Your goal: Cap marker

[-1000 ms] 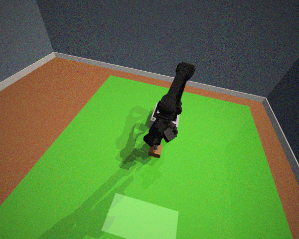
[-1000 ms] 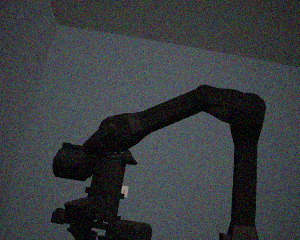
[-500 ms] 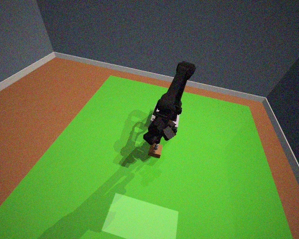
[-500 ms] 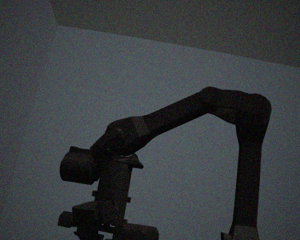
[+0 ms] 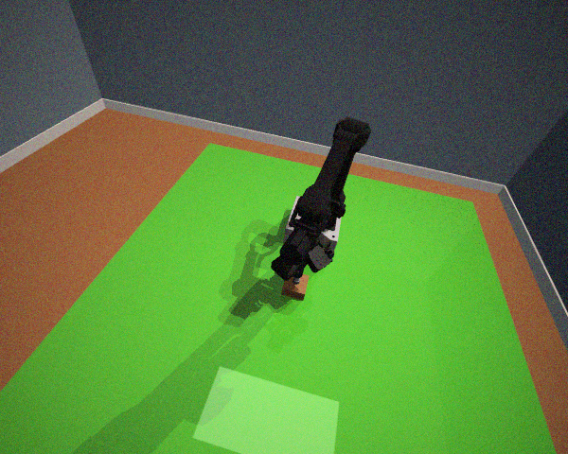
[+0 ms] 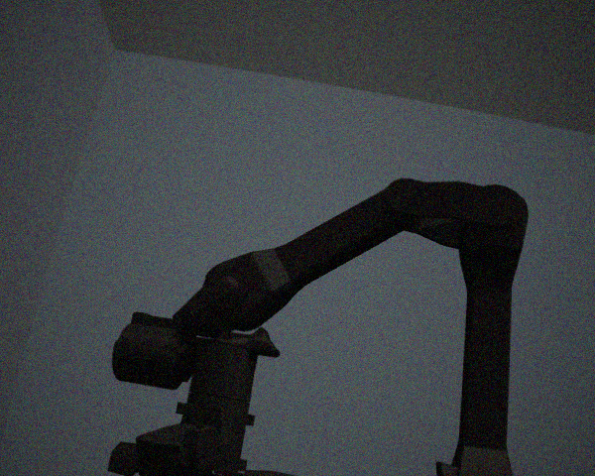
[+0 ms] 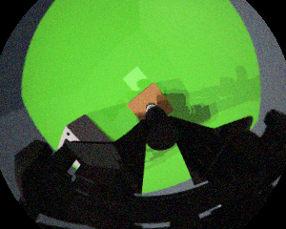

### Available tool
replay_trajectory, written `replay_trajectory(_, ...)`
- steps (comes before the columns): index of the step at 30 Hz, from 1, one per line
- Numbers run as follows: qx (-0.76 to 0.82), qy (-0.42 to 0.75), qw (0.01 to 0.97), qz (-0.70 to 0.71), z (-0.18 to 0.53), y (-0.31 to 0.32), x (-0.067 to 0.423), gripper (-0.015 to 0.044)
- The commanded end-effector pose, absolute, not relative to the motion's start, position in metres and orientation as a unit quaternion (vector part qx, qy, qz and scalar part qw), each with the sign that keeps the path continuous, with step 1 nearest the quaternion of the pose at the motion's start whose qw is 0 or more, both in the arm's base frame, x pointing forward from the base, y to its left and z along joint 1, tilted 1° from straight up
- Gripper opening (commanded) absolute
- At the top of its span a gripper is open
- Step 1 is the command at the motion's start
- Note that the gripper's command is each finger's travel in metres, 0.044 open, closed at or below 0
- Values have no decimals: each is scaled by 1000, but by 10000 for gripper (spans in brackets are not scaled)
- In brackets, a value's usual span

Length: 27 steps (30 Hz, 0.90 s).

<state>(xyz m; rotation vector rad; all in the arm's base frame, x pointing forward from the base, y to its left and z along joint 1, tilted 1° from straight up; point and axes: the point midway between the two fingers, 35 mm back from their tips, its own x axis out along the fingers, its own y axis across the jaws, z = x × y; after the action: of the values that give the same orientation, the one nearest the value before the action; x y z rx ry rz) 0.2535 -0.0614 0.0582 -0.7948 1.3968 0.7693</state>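
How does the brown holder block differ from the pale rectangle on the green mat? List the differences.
Colour: the holder block is orange-brown, the pale rectangle light green. Form: the block stands raised, the rectangle looks flat. Place: the block sits under the gripper, the rectangle lies apart from it. Both are four-sided and on the green mat.
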Motion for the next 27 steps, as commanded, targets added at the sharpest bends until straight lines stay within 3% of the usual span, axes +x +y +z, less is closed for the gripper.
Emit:
replay_trajectory(1, -346, 610, 627, 339, 51, -61, 253, 0)
replay_trajectory(23, -346, 610, 627, 339, 28, -60, 252, 0)
replay_trajectory(27, -344, 610, 628, 339, 28, -60, 252, 105)
